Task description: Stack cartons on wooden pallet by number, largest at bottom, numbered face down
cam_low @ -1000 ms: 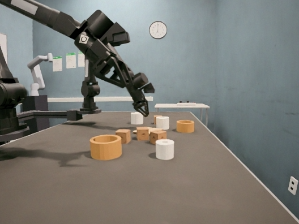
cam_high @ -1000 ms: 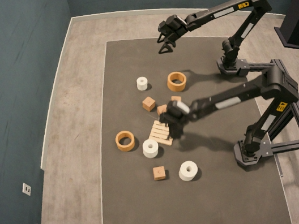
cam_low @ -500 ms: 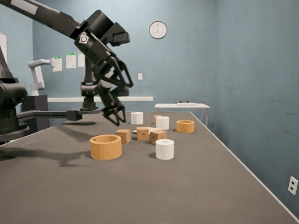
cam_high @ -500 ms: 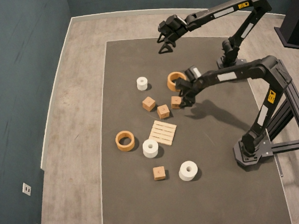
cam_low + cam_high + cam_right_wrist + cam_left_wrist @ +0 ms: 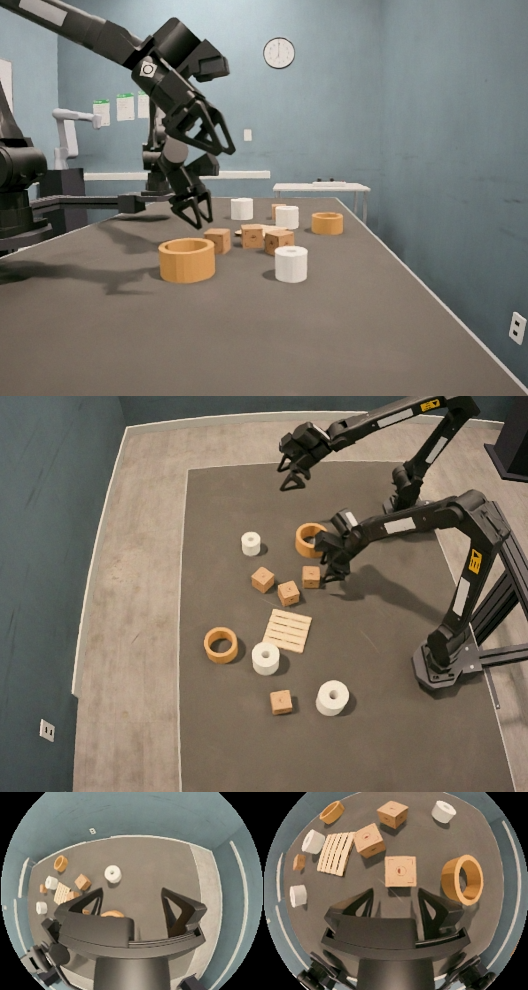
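In the top view, from left to right: an orange ring [image 5: 207, 646] [image 5: 327, 227] [image 5: 331, 819] [image 5: 57, 867] lies flat. A carton [image 5: 262, 579] [image 5: 279, 243] [image 5: 392, 815] [image 5: 82, 882] stands on the worktop [image 5: 240, 746] [image 5: 300, 340], turned diagonally to its edges. A white roll [image 5: 265, 665] [image 5: 287, 220] [image 5: 310, 846] [image 5: 51, 885] stands upright just beside the pallet [image 5: 287, 633] [image 5: 337, 854] [image 5: 62, 892]. The lone carton [image 5: 281, 703] [image 5: 275, 212] [image 5: 299, 862] [image 5: 42, 888] sits nearly square, well apart from the other three. The pallet lies flat and slightly skewed, bearing no carton. The middle carton [image 5: 288, 594] [image 5: 252, 237] [image 5: 369, 841] [image 5: 73, 895] is turned slightly. The right jaws [image 5: 283, 479] [image 5: 225, 151] are spread wide above the worktop, gripping nothing. The squared carton [image 5: 311, 578] [image 5: 217, 241] [image 5: 400, 871] [image 5: 85, 911] aligns with the worktop's edges; being cubes, the cartons have no long axis. The left jaws [image 5: 336, 577] [image 5: 204, 224] are partly spread and hold nothing, near that carton and facing it squarely.
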Available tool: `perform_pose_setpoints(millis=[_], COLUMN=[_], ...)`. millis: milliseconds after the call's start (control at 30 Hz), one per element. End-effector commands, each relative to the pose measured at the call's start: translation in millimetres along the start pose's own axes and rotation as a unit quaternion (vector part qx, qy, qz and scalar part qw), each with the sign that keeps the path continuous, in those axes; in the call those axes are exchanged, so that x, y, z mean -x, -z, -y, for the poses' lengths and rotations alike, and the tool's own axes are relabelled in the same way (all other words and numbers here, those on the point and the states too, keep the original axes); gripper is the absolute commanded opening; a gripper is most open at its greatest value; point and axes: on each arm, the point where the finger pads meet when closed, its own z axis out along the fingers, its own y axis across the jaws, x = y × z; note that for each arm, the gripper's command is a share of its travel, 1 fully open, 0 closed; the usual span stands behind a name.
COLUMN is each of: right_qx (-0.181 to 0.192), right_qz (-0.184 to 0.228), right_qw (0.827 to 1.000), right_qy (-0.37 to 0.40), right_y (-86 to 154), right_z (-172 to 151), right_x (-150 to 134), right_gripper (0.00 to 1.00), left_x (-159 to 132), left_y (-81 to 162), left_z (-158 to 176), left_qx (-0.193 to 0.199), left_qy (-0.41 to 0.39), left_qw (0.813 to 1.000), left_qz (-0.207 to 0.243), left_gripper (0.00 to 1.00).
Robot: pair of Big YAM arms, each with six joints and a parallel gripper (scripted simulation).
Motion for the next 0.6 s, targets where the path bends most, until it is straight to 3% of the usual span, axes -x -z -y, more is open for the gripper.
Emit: perform_pose_setpoints(millis=[0, 567], right_qx=[0.001, 0.001], right_qz=[0.014, 0.014], right_qw=[1.0, 1.0], right_qy=[0.008, 0.008], right_y=[4.4, 4.4], right_z=[-1.3, -1.3], right_x=[21.4, 21.4], right_gripper=[1.0, 1.0], left_x=[11.6, 25.6], left_y=[3.4, -19.5], left_z=[16.6, 22.1], left_qx=[-0.007, -0.01], left_qy=[0.009, 0.016], left_qw=[1.0, 1.0], left_qz=[0.006, 0.011], left_gripper=[0.74, 0.74])
